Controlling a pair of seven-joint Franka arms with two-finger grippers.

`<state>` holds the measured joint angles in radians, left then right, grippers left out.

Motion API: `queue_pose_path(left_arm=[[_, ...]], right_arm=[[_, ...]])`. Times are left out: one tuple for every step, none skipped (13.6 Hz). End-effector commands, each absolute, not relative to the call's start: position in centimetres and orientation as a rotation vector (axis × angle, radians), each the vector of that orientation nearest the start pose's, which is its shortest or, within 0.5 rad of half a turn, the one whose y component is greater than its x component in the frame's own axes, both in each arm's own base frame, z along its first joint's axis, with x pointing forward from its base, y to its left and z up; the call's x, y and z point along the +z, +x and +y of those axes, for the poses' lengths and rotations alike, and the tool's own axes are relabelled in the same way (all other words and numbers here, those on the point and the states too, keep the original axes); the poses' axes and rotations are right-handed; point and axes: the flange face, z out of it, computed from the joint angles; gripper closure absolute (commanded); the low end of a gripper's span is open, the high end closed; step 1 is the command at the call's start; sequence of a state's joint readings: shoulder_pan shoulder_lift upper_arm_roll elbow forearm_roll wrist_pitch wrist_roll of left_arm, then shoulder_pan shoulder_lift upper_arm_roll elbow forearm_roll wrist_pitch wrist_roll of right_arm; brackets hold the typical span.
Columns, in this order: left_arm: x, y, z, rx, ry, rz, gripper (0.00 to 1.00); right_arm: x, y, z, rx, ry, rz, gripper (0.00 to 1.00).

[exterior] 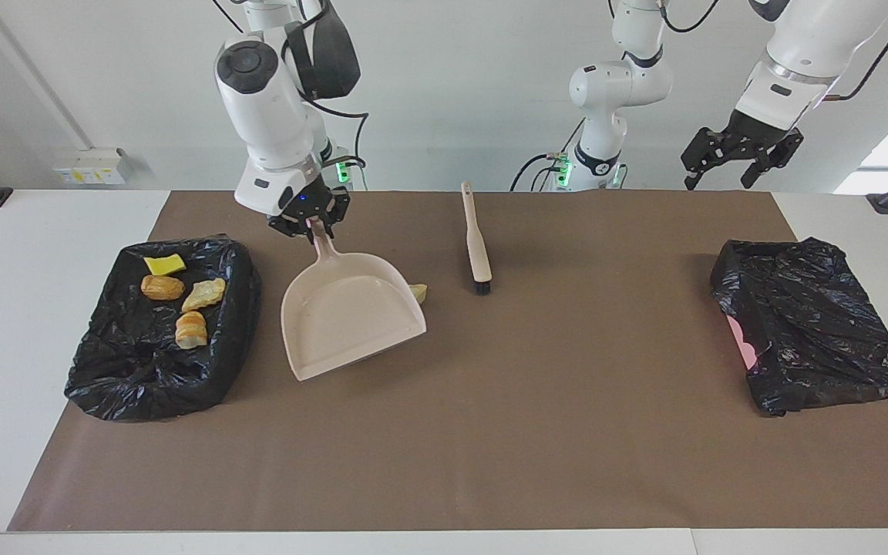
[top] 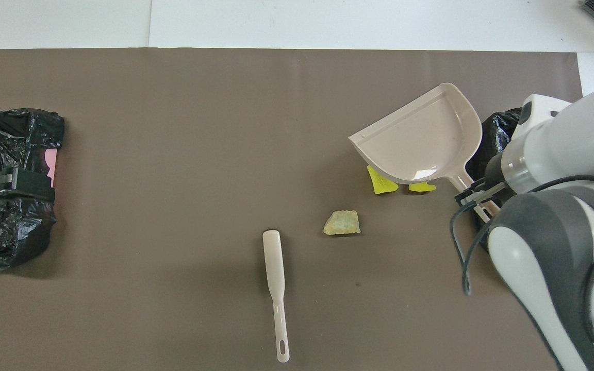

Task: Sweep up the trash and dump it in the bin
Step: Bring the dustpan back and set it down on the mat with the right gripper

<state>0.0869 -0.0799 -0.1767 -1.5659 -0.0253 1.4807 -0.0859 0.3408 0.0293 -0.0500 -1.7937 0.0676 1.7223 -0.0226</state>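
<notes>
Brown paper covers the surface [exterior: 490, 432] where the arms work. Near the right arm's end sits a bin [exterior: 97, 378] lined with a black bag, and four bits of trash [exterior: 163, 287] lie in it. The right gripper [exterior: 311, 221] has its jaws closed on the handle of the dustpan [exterior: 348, 316], held up over two yellow scraps [top: 379, 183]. One tan scrap [top: 342, 222] lies between them and the brush [top: 275, 268]. The left gripper [exterior: 745, 158] waits, jaws spread, holding nothing, up over the other black bag [exterior: 814, 324]. I think the pan should go down flat, lip touching the paper beside the scraps, so nothing slips under.
</notes>
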Motion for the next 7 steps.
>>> queue_pose_path(left_arm=[[66.6, 52.3, -5.3, -0.023, -3.157, 0.005, 0.00], [66.6, 52.3, -5.2, -0.044, -3.164, 0.001, 0.00], [66.4, 52.3, -5.0, -0.043, -3.168, -0.006, 0.00], [66.4, 52.3, -4.9, -0.046, -3.168, -0.009, 0.00], [66.4, 52.3, -4.9, -0.046, -3.169, -0.004, 0.00], [66.4, 52.3, -4.8, -0.046, -3.169, -0.001, 0.00], [66.6, 52.3, -4.7, -0.051, -3.167, -0.001, 0.00]], right_arm=[[49.2, 53.8, 22.9, 0.130, -3.062, -0.268, 1.00], [48.4, 54.2, 24.8, 0.111, -3.058, -0.210, 1.00], [47.9, 54.7, 26.0, 0.093, -3.053, -0.174, 1.00], [47.2, 54.8, 28.1, 0.098, -3.055, -0.182, 1.00], [45.7, 54.8, 30.4, 0.123, -3.073, -0.174, 1.00], [44.9, 55.6, 31.7, 0.112, -3.086, -0.096, 1.00], [44.1, 56.9, 32.7, 0.091, -3.091, -0.007, 1.00]])
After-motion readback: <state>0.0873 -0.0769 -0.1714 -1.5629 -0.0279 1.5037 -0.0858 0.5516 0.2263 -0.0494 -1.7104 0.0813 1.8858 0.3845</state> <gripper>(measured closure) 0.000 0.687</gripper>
